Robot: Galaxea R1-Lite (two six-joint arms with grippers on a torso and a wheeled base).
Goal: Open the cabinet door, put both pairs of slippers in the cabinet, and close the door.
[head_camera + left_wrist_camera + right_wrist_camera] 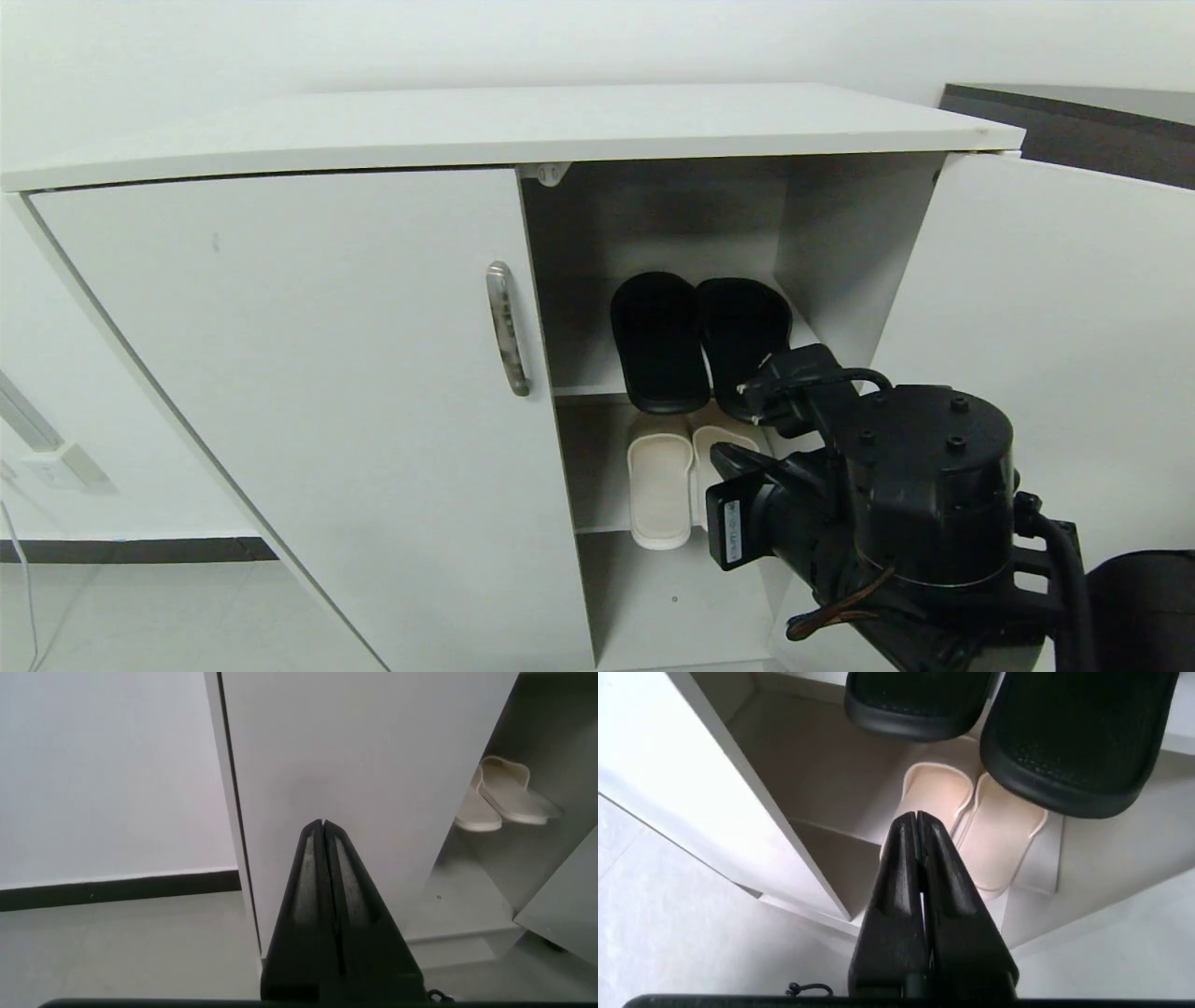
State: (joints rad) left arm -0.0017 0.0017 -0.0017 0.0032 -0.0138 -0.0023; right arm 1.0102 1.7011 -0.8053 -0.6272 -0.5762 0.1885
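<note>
Checked the cabinet point(523, 121): found the right door point(1046, 345) swung wide open and the left door point(308, 392) shut flush, with a metal handle point(507, 329) set upright along its inner edge.

Located the black slippers point(665, 345) on the upper shelf, side by side and touching, near ends hanging over the shelf's front edge. Located the cream slippers point(661, 490) on the shelf directly below, likewise side by side, likewise jutting a little past the front edge. Noted a bottom compartment point(672, 597) beneath them. Counted both pairs inside the cabinet; marked the door closing as not yet done.

Recorded the right pincer point(920, 826) as clenched, fingers pressed flat together, grasping nothing. Placed it just outside the open half of the cabinet, near the front edges of the two shelves, lower than the black slippers point(1083, 737) and close to the near ends of the cream slippers point(1008, 835). Saw no contact with either pair.

Recorded the left pincer point(322, 835) as clenched too, nothing between its fingers. Placed it low, in front of the shut left door point(364, 756), above the floor point(121, 943) and apart from the panel. Spotted the cream slippers point(509, 798) past that door's edge, well apart from this pincer.
</note>
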